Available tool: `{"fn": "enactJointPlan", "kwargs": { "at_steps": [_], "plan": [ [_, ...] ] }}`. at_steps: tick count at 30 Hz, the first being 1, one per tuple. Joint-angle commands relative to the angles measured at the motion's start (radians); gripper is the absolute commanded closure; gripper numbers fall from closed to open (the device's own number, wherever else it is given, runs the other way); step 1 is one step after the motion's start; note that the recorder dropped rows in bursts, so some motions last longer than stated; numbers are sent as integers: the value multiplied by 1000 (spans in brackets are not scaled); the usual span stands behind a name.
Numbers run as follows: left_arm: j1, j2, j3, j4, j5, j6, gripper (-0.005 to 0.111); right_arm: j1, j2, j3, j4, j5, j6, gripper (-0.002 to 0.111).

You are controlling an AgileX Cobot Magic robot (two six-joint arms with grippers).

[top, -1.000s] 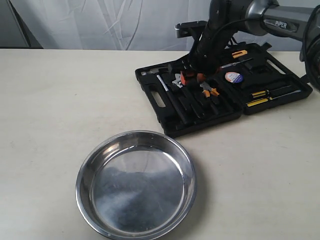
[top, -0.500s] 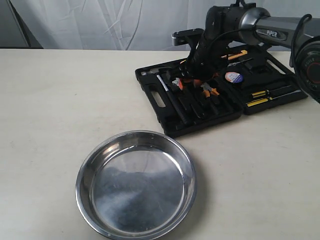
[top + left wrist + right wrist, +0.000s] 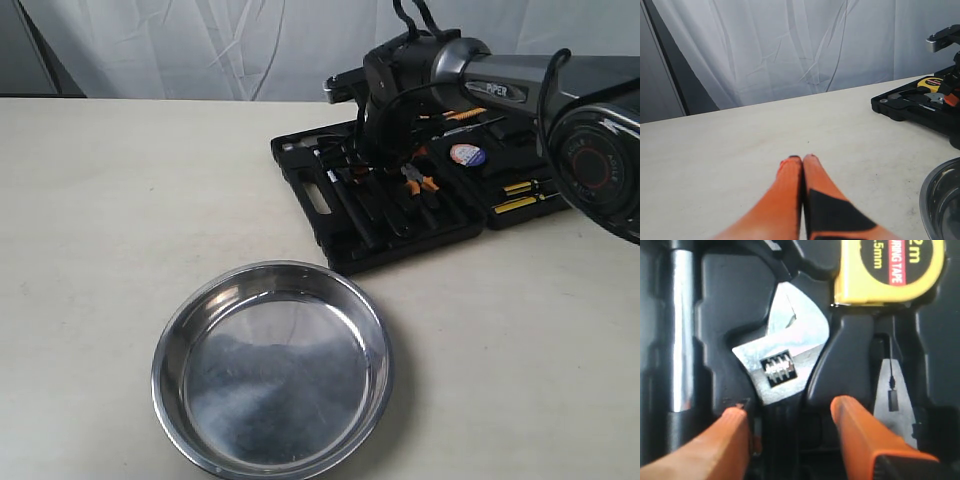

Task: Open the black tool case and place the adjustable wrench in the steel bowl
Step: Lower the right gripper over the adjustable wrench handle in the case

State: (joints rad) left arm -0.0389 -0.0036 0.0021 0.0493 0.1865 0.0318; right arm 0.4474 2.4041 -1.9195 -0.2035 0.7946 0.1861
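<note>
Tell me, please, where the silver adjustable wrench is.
Right wrist view: the wrench sits in the black plastic tool case, beside the yellow tape measure, between the right gripper's fingers.

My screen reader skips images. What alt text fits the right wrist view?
The right pincer, open, straddles the handle of the adjustable wrench lying in the black tool case. A yellow tape measure sits beside the wrench's silver head.

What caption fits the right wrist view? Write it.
Open right gripper straddles the wrench in its case, beside a tape measure.
</note>
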Motion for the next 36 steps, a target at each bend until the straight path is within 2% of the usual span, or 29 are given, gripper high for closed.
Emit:
{"fn": "enactJointPlan", "kwargs": {
  "at_steps": [1, 8, 24, 27, 31, 32, 34, 36],
  "plan": [
    [-4, 4, -2, -3, -7, -2, 106, -9, 34, 0, 39, 7, -59, 58],
    [-4, 4, -2, -3, -7, -2, 106, -11, 81, 0, 97, 43, -87, 58],
    [-4, 4, -2, -3, -7, -2, 106, 2, 55, 0, 96, 92, -89, 58],
    [-4, 4, -2, -3, -7, -2, 106, 15, 53, 0, 78, 100, -89, 67],
    [-4, 4, -2, -3, -7, -2, 106, 42, 53, 0, 75, 97, -89, 99],
    [-4, 4, -2, -3, -7, -2, 106, 43, 53, 0, 78, 97, -89, 100],
    [-4, 4, -2, -3, -7, -2, 106, 43, 53, 0, 85, 103, -89, 95],
    [-4, 4, -2, -3, -7, -2, 106, 43, 53, 0, 85, 116, -89, 84]
  ]
}}
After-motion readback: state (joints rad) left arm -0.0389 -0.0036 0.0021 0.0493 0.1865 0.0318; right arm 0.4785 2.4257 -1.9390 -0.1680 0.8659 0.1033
